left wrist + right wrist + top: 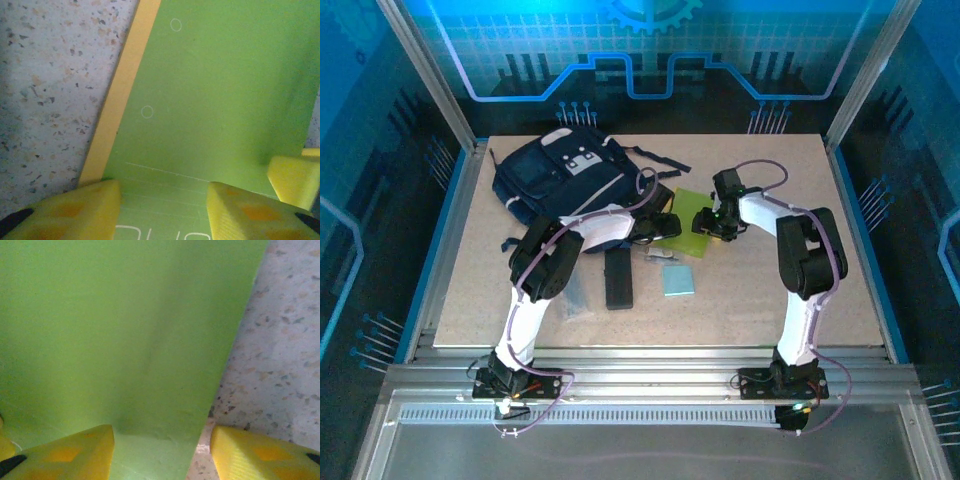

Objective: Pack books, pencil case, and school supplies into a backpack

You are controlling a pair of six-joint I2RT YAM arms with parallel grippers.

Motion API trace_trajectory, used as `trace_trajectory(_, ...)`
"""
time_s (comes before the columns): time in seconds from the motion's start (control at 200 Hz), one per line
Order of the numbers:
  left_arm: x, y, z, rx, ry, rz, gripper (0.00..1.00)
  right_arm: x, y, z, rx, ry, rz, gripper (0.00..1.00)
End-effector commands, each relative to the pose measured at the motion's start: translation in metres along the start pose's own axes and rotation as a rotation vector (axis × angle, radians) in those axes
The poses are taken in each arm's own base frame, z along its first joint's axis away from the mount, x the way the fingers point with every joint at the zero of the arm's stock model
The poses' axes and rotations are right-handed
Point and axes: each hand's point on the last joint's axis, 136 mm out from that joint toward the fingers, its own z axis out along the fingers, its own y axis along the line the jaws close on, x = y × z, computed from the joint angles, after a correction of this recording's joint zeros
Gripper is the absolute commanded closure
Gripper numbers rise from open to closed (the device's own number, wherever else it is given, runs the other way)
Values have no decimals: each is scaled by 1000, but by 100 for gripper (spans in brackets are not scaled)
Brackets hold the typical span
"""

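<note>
— How's the left gripper [162, 194]?
— Jaws apart, clamping nothing, low over the lime-green book [220, 100]; its yellow-orange spine edge shows.
— And the right gripper [162, 434]?
— Spread too, straddling that book's edge, one finger over bare table [280, 340]. The backpack [565, 175] lies just left of the book.

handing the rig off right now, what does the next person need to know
Left gripper: open, jaws apart over the lime-green book.
Right gripper: open, at that book's edge; no grip that I can see.
Things: the green book lies on the table, right of the backpack. Black pencil case, grey ruler, light-blue pad and small silvery clip lie on the table, nearer the arms.
Done: nothing visibly packed.
Left: every item.
</note>
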Motion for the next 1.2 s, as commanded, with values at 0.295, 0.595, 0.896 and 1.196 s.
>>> trace_trajectory(0.295,35,32,27,-75,132,-2,53,0,78,-22,-382,-39,16,56)
trace_trajectory(0.595,35,31,24,-68,132,-8,53,-2,88,-42,-466,-82,38,60)
trace_trajectory(0.896,21,27,5,-50,102,-16,49,-9,71,-52,-398,-114,104,79)
trace_trajectory(1.196,-36,5,-56,69,-10,-45,36,-18,72,-75,-382,-145,71,98)
